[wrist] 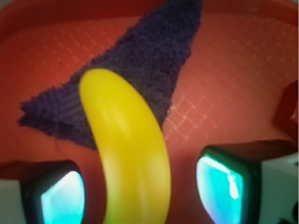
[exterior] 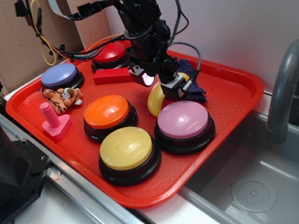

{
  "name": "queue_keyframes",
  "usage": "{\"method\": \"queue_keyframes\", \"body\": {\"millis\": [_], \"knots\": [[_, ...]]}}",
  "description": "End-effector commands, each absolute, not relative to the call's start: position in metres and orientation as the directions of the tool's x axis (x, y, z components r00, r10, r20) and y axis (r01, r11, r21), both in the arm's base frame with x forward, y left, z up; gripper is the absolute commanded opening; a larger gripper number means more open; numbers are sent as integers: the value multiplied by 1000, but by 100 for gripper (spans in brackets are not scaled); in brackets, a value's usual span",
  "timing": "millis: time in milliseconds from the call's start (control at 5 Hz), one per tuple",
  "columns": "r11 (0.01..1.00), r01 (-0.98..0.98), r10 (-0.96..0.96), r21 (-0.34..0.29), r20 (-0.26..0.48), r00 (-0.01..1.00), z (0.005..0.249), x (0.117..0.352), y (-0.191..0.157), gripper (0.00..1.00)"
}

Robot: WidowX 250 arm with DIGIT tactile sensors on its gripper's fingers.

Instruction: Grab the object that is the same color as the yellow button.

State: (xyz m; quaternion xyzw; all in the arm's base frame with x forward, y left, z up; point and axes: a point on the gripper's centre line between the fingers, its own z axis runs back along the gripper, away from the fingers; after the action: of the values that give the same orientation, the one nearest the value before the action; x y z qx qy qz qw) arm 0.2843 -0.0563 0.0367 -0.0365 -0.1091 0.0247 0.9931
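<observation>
The yellow toy banana (exterior: 155,99) lies on the red tray (exterior: 233,93), partly on a dark blue cloth (exterior: 194,88), just behind the pink-topped button (exterior: 183,120). My gripper (exterior: 161,84) is low over it. In the wrist view the banana (wrist: 128,149) runs between the two fingers, and my gripper (wrist: 140,191) is open with a gap on each side, not touching it. The yellow button (exterior: 127,148) with its pale yellow dome sits at the tray's front.
An orange-topped button (exterior: 106,112), a red button (exterior: 111,52) and a purple button (exterior: 60,75) are on the tray, with a red block (exterior: 112,75), a toy tiger (exterior: 62,99) and a pink screw toy (exterior: 53,122). A sink (exterior: 252,186) lies to the right.
</observation>
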Motion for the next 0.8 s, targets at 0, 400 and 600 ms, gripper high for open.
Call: {"method": "queue_keyframes", "body": {"millis": [0, 400, 600], "knots": [[994, -53, 76, -92, 266, 961, 49, 301, -53, 19], [996, -19, 43, -90, 270, 962, 61, 299, -48, 1], [998, 42, -29, -43, 269, 963, 83, 295, -41, 0]]}}
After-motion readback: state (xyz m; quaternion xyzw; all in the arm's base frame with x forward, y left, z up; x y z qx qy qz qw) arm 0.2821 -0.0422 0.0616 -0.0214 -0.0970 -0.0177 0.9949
